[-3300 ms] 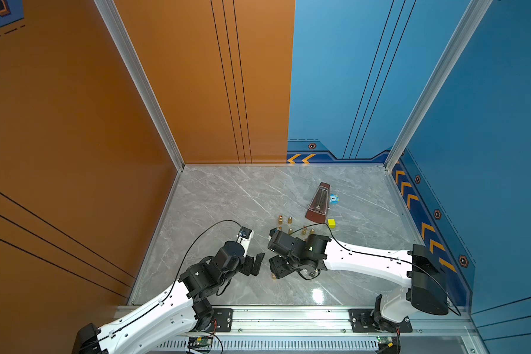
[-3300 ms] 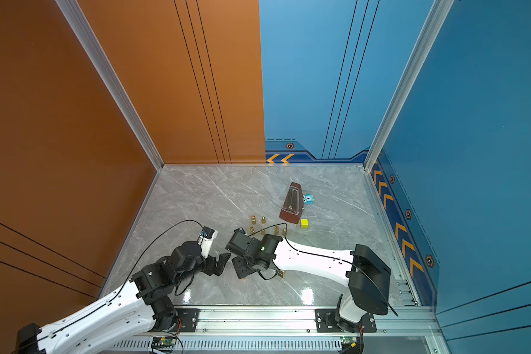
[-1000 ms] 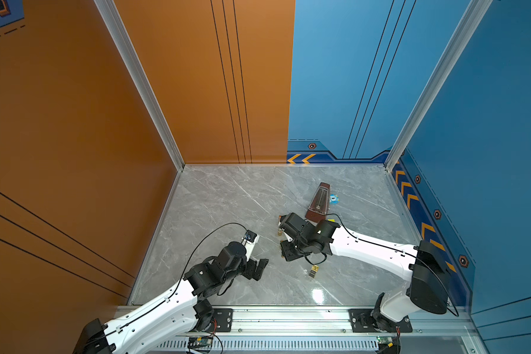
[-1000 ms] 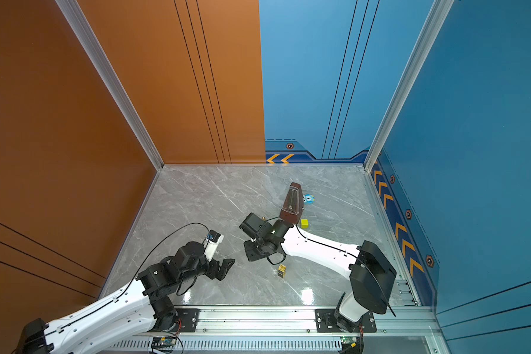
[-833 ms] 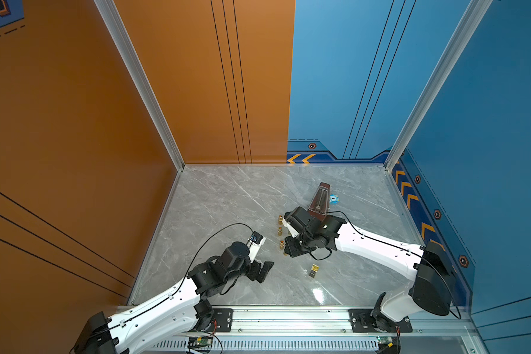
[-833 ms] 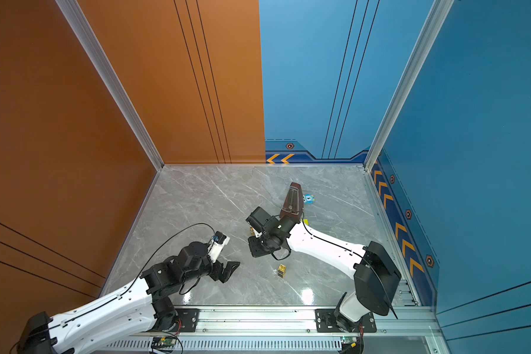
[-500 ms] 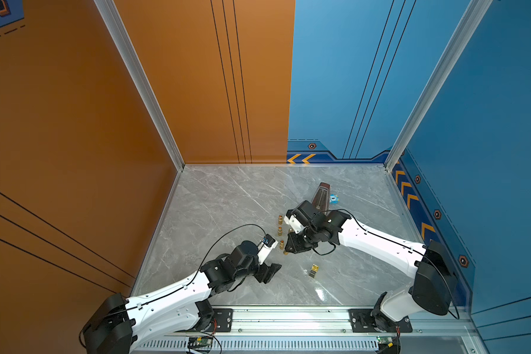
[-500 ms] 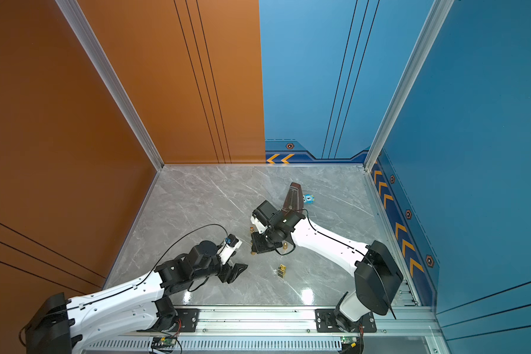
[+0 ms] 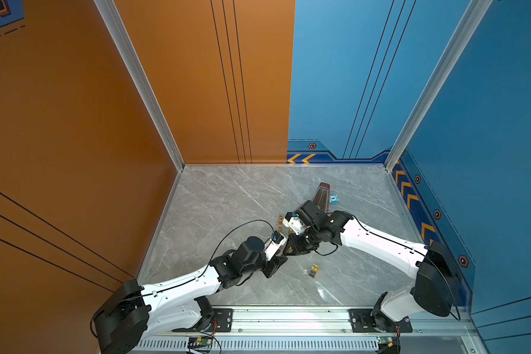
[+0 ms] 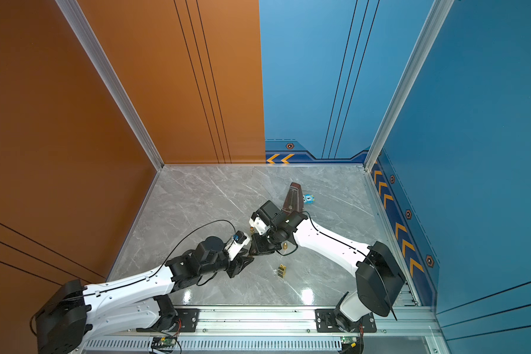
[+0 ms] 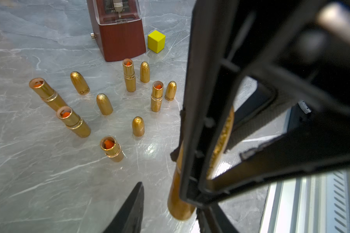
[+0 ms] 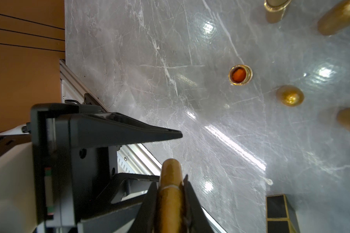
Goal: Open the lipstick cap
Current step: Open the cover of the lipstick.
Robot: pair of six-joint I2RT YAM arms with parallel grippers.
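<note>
Right gripper [image 12: 169, 181] pinching the gold lipstick [image 11: 178, 201], held well above the desk [image 9: 227, 199], front-middle.
Smooth gold end pokes past the fingertips, with a thin seam ring at the pinch and a glittery part deeper in. Left gripper [image 12: 169, 157] is spread, straddling that free end, with a gap on one side.
</note>
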